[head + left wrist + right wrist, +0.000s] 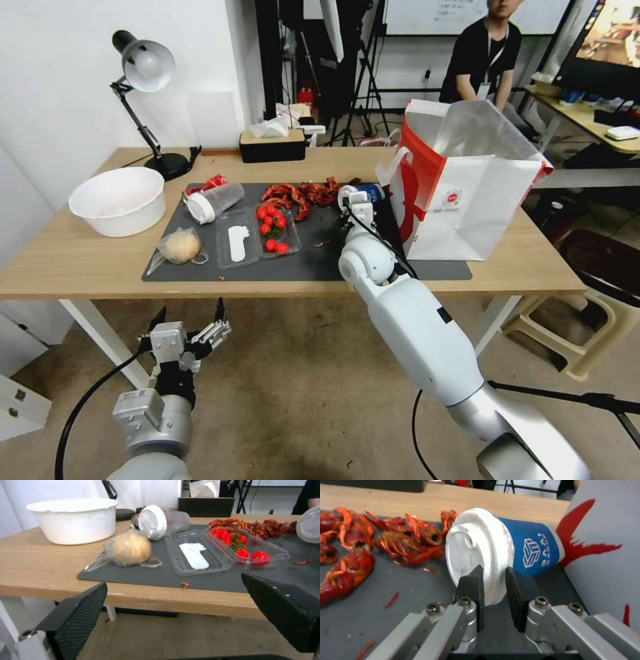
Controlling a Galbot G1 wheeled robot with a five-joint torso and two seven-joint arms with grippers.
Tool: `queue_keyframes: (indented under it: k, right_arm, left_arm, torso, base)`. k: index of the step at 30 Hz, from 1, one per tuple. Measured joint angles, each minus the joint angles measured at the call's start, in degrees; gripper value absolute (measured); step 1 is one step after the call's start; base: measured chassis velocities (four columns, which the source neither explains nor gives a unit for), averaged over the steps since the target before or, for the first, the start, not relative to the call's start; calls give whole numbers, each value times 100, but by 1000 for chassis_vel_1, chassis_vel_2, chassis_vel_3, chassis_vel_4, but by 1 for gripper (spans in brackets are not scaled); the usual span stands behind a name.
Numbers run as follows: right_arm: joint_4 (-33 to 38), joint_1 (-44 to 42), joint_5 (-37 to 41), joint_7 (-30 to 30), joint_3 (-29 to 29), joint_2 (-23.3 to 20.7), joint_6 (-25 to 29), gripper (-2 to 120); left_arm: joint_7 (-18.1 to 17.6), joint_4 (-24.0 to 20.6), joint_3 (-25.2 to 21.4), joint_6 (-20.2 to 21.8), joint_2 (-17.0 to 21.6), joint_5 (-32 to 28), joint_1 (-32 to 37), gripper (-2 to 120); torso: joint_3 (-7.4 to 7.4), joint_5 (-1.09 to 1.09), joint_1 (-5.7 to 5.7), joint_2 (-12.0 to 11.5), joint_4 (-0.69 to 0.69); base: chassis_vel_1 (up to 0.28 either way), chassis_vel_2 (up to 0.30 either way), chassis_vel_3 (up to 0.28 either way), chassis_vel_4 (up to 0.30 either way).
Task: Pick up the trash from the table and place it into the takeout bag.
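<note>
The blue cup (533, 550) with its white lid lies on its side on the dark mat (320, 260), right beside the takeout bag (467, 193). My right gripper (495, 585) is shut on the rim of that lid. The bag stands upright and open at the table's (80, 260) right end. A clear plastic cup (215, 201) lies tipped over at the mat's left. In front of it sits a clear bag with a beige lump (130, 547). My left gripper (190, 327) hangs open below the table's front edge, holding nothing.
A white bowl (119, 200) stands on the wood at the left. A clear clamshell tray with cherry tomatoes (267, 233) and red crayfish shells (300, 195) lie mid-mat. A desk lamp (143, 67) and tissue box (272, 143) stand at the back. A stool (587, 320) sits right of the table.
</note>
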Motion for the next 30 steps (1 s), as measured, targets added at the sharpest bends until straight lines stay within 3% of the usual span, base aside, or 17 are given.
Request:
queue_keyframes:
  k: [8,20,23,30]
  right_arm:
    - [386,-93,36,-76,-5,-158,81,14]
    - [1768,-537,122,-551,-2,-877,185,14]
    - [2405,-764,514,-632,12,-1100,111,14]
    - [3105,-1102,1383,-615,214,-1331,-8,14]
  left_arm:
    - [-36,-16,1,-27,-6,15,1,100]
    - [-86,-119,-47,-37,-27,21,44,100]
    - [-103,-145,-69,-50,-36,35,73,100]
    - [-114,-177,-72,-51,-83,56,104,100]
  torso:
    - [0,0,0,0,0]
    - [0,1,0,0,-1]
    - [0,0,0,0,0]
    - [-1,1,0,0,0]
  base:
    - [0,0,0,0]
    - [0,0,0,0]
    - [0,0,0,0]
    - [0,0,0,0]
